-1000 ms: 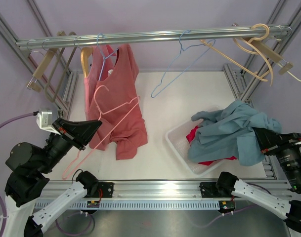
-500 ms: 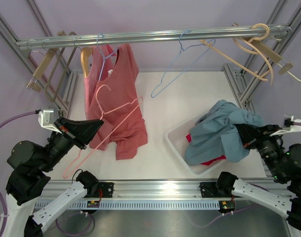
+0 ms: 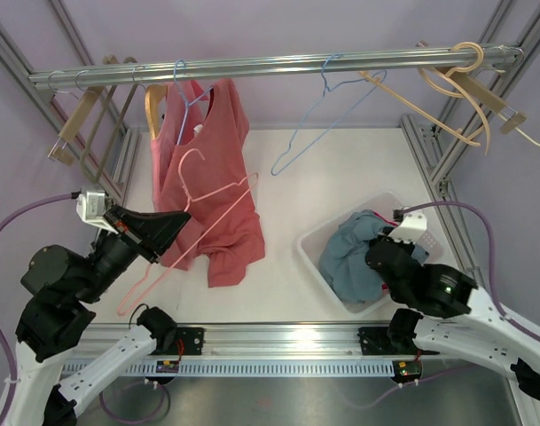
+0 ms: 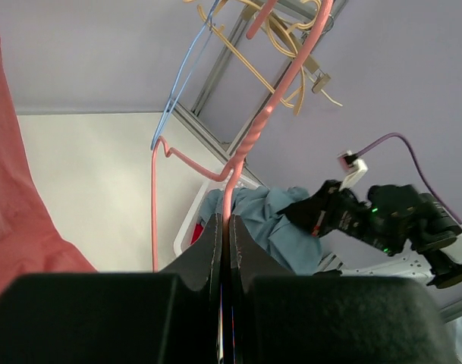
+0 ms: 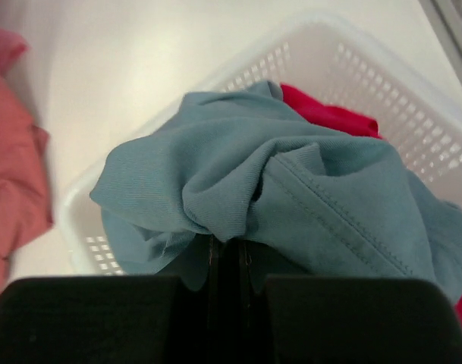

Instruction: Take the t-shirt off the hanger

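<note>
Blue-grey cotton t-shirt [image 3: 349, 256] hangs bunched over the white perforated plastic basket [image 3: 310, 249] at near right, free of the thin pink wire hanger [image 4: 252, 136]. Right end effector [image 5: 227, 250] pinches its fabric, likely to set it down. Left end effector [image 4: 224, 227] clamps the hanger, holding it clear above the desk [image 3: 340, 169].

A robot lab cell: aluminium frame [image 3: 270, 64], plain lilac walls [image 3: 340, 22], white worktop [image 3: 340, 177], two arms [image 3: 465, 342] bolted to a rail [image 3: 278, 366].
</note>
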`<state>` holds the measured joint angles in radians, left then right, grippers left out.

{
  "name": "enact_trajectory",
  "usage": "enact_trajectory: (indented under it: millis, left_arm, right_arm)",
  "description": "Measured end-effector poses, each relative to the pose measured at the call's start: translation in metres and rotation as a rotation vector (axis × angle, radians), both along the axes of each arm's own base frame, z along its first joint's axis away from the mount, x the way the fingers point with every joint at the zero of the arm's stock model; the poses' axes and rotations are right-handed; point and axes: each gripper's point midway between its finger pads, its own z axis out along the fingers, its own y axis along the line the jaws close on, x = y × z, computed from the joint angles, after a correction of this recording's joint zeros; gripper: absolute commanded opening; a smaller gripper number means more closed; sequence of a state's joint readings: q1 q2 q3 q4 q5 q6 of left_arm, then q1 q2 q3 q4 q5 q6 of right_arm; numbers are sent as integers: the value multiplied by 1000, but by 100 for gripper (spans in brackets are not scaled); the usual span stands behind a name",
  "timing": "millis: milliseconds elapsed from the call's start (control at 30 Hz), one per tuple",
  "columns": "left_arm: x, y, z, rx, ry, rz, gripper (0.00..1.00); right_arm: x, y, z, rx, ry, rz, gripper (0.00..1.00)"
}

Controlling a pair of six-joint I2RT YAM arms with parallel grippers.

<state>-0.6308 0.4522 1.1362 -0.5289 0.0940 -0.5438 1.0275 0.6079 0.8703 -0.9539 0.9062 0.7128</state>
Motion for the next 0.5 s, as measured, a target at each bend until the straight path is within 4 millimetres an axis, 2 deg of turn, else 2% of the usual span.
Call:
enact_trajectory:
  millis: [133,367,433,500]
  left_arm:
    - [9,-7,-2,27,17,1,0]
    - [32,-21,-6,86,52,9,0]
    - [40,-23,-9,104,63,21,0]
    - [48,-26,-11,125,71,38,0]
  right_arm:
    - [4,11,-56,-38,91,-58,0]
    - [2,25,-129,83,179,-143,1]
    - [0,25,-136,118,190,-161,15]
    - [0,26,-131,158,177,-163,28]
